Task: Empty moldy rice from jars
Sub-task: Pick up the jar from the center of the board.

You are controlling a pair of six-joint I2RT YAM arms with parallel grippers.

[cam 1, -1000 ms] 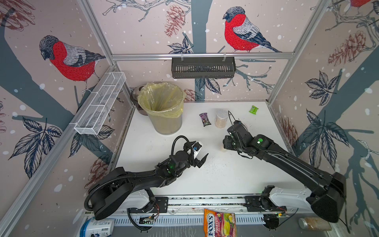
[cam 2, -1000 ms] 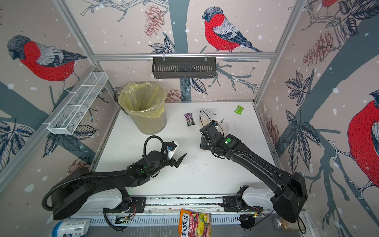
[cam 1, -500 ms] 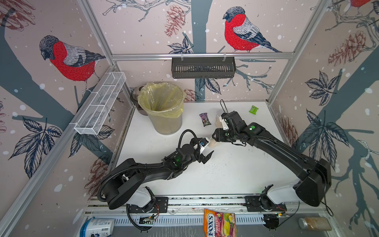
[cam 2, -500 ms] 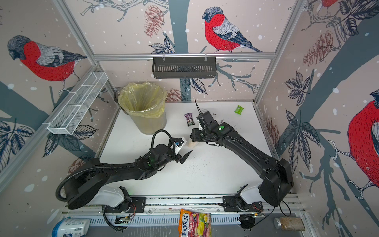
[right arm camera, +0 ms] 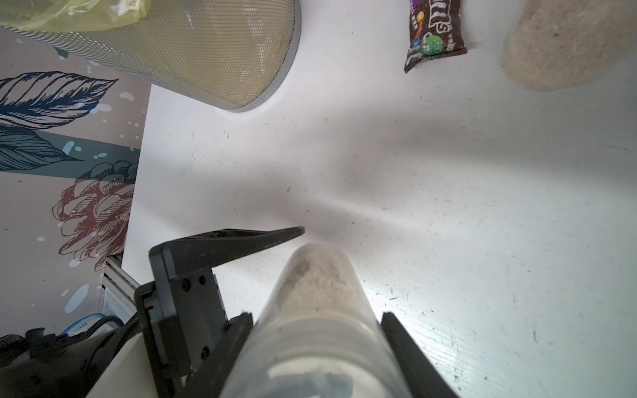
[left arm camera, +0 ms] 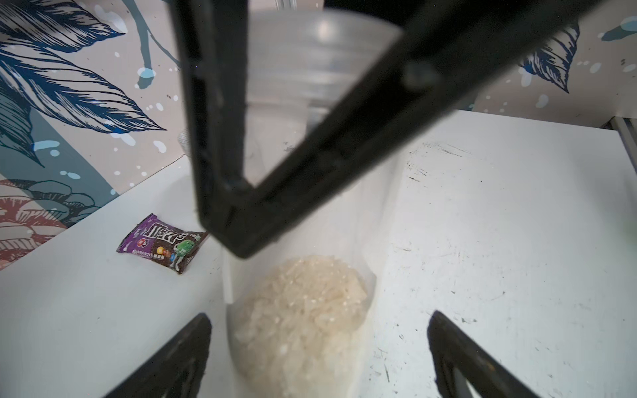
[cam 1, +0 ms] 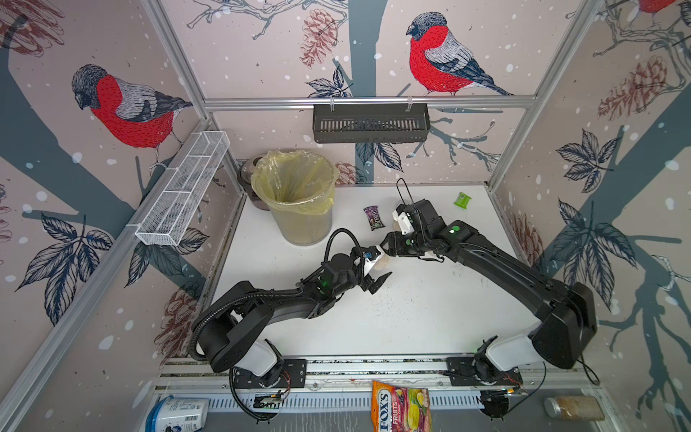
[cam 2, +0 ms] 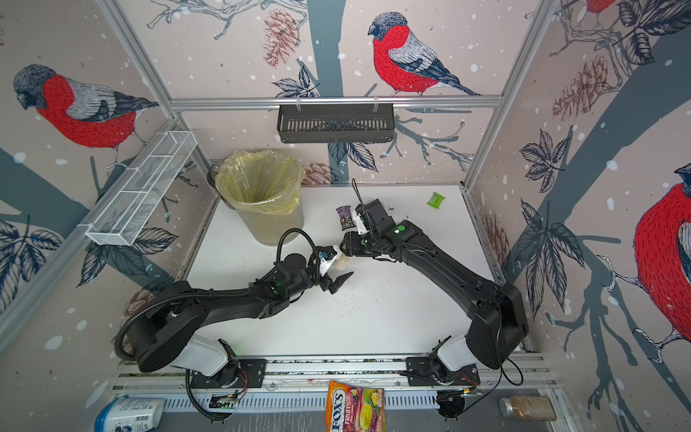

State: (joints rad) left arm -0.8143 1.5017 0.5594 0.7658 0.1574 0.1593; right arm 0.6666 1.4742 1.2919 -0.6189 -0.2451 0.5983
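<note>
A slim clear jar (cam 1: 382,259) (cam 2: 343,262) is held roughly upright above the table, its lower end packed with pale moldy rice (left arm camera: 300,310). My right gripper (cam 1: 390,247) (right arm camera: 315,330) is shut on the jar (right arm camera: 317,310) near its clear lid (left arm camera: 310,51). My left gripper (cam 1: 377,270) (left arm camera: 319,358) stands open around the rice-filled end. Its fingers (left arm camera: 179,358) sit clear of the glass on both sides. A wider jar (right arm camera: 565,44) of pale grains stands behind; in both top views my right wrist hides it.
A mesh bin with a yellow bag (cam 1: 295,194) stands at the back left. A purple candy packet (cam 1: 374,218) lies beside the arms and a green packet (cam 1: 462,199) at the back right. A sweets bag (cam 1: 402,409), a white tub (cam 1: 175,413) and a brown-filled jar (cam 1: 574,408) lie beyond the front rail.
My right gripper has carried the slim jar left and away from the front rail and kept it roughly upright. My left arm has reached out until its open jaws flank the jar's rice end.
</note>
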